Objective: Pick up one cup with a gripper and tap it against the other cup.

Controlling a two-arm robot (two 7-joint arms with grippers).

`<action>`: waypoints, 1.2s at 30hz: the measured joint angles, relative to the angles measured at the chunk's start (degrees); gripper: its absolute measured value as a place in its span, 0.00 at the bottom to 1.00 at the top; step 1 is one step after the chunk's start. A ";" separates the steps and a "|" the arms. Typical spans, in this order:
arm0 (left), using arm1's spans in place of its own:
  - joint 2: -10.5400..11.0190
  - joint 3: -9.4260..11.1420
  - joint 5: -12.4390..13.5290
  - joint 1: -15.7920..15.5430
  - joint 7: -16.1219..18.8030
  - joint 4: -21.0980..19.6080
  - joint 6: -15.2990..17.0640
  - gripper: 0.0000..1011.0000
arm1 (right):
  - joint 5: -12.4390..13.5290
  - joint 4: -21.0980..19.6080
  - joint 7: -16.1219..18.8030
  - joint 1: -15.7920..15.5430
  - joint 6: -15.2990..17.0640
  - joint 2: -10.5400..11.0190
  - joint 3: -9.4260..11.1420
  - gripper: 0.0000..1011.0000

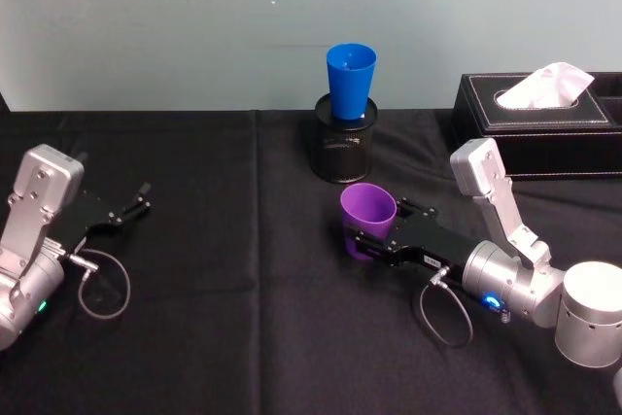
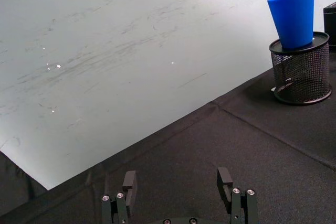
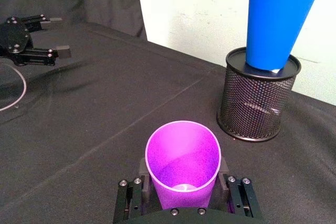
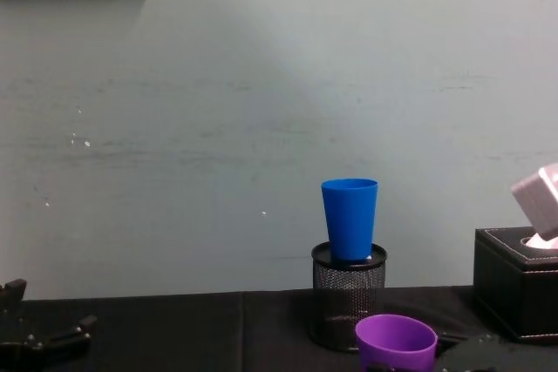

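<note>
At the far left the left gripper [image 1: 136, 203] rests low over the black surface [image 1: 214, 318], its jaws spread apart with nothing between them. It sits well apart from both cups and looks parked.

Toward the middle, at the back of the surface, a black mesh holder [image 1: 342, 148] stands upright. The blue cup [image 1: 350, 80] stands on its flat, closed top, base down and rim up, leaning slightly, so it rides higher than anything on the cloth.

Nearer the robot and a little to the right, the purple cup [image 1: 367, 221] stands upright with its opening facing up. The right gripper [image 1: 374, 237] reaches in from the right, and its jaws are opening around the purple cup's lower body, one on either side, as the right wrist view shows [image 3: 183, 182]. Whether the cup's base touches the cloth or has just cleared it cannot be told.

The relation that matters: from the purple cup, the blue cup lies forward, slightly to the left and higher up, both long axes roughly vertical. The right arm is by far the nearer. In my judgement what comes next is letting go of the purple cup on the table and drawing the gripper back, gently enough not to tip it.

At the far right a tissue box [image 1: 544, 123] stands clear of both cups.
</note>
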 joint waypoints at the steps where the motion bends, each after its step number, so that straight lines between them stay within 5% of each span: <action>1: 0.00 0.00 0.00 0.00 0.00 0.00 0.00 0.99 | -0.11 0.09 -0.02 0.01 0.17 -0.05 0.05 0.72; 13: 0.00 0.00 0.00 0.00 0.00 0.00 0.00 0.99 | -0.16 -0.38 -0.37 -0.38 1.07 -0.21 0.70 0.99; 28: 0.00 0.00 0.00 0.00 0.00 0.00 0.00 0.99 | 1.94 -6.86 -1.42 -3.99 -3.13 0.85 3.94 0.99; 36: 0.00 0.00 0.00 0.00 0.00 0.00 0.00 0.99 | 0.85 -14.55 -7.79 -9.60 -4.45 1.88 8.05 0.99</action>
